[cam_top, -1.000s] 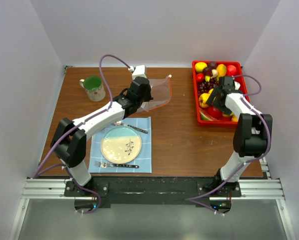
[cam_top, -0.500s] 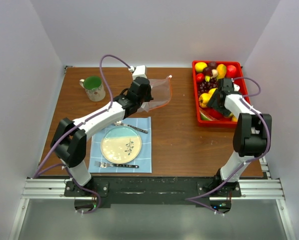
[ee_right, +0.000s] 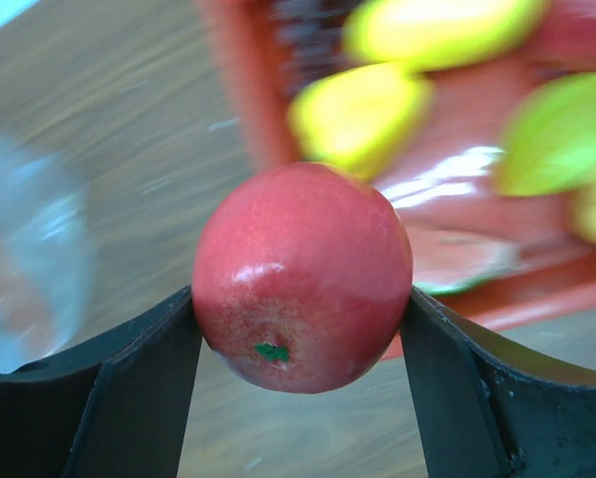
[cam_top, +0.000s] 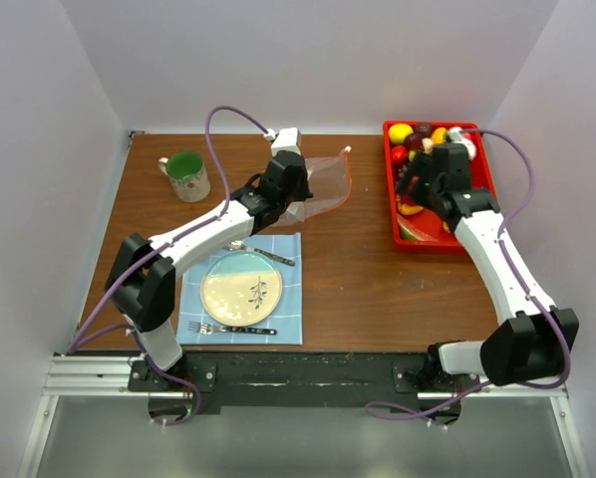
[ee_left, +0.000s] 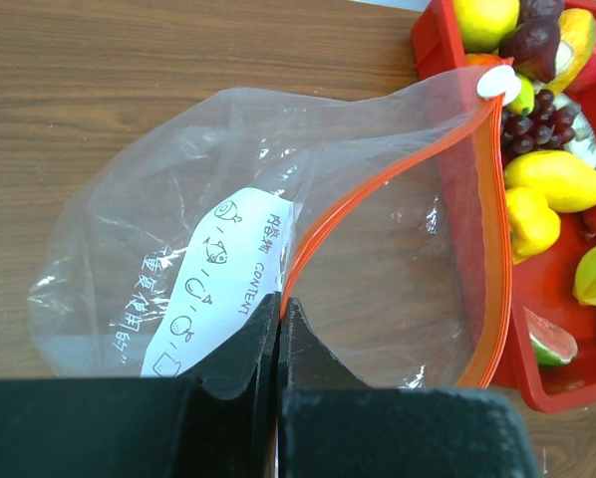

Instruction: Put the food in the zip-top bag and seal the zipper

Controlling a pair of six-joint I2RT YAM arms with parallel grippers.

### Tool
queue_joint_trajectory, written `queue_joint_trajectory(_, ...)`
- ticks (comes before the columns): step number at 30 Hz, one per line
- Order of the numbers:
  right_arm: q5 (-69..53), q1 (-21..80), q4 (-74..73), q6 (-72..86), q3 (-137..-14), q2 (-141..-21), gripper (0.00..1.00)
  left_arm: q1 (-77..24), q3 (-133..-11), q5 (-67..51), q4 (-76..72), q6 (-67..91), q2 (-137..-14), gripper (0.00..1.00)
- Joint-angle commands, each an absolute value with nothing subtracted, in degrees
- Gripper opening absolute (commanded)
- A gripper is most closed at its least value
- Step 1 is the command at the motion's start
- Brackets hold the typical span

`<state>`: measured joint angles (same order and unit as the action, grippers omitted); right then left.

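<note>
While the left gripper is clenched tight on the zipper, the zip-top bag is held with its mouth gaping toward the red tray. Over that tray's left side, the right gripper grasps a red fruit between both fingers, clear of the other food lying in the tray. Since a second ago the bag's mouth has shifted slightly right, and the right arm has stretched out, its gripper now farther back over the tray
</note>
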<state>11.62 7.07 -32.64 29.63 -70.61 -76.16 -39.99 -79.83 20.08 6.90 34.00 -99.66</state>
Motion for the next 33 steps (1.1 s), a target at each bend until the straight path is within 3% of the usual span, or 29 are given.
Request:
queue_joint_trajectory(1, 8.17, 18.79, -31.03, 34.26, -76.89, -76.28, 0.28, -40.87, -84.02, 19.60, 6.41, 35.16, -100.19, 0.00)
queue_joint_trajectory(6, 9.14, 26.79, -28.39, 37.61, -81.46, -80.49, 0.28, -41.57, -84.99, 18.63, 6.94, 36.12, -100.55, 0.00)
queue_joint_trajectory(15, 12.83, 28.92, -28.30, 38.76, -85.25, -87.36, 0.32, -42.98, -85.96, 18.90, 7.56, 36.65, -99.85, 0.00)
queue_joint_trajectory(18, 12.75, 28.92, -28.74, 38.24, -84.73, -87.72, 0.62, -42.98, -86.22, 18.90, 7.65, 36.83, -99.41, 0.00)
queue_joint_trajectory(19, 12.57, 28.92, -27.87, 38.15, -84.12, -87.45, 0.77, -42.98, -86.13, 18.81, 7.65, 36.83, -99.40, 0.00)
queue_joint_trajectory(22, 12.39, 28.92, -27.77, 37.18, -84.20, -86.49, 0.90, -42.98, -86.66, 18.72, 7.73, 36.83, -99.58, 0.00)
queue_joint_trajectory(28, 12.57, 28.92, -30.76, 35.25, -87.54, -85.78, 0.98, -42.89, -86.92, 18.63, 7.56, 37.26, -99.93, 0.00)
queue_joint_trajectory(33, 19.03, 28.39, -35.75, 32.97, -89.03, -83.42, 0.99, -42.80, -87.36, 18.89, 7.47, 37.35, -100.37, 0.00)
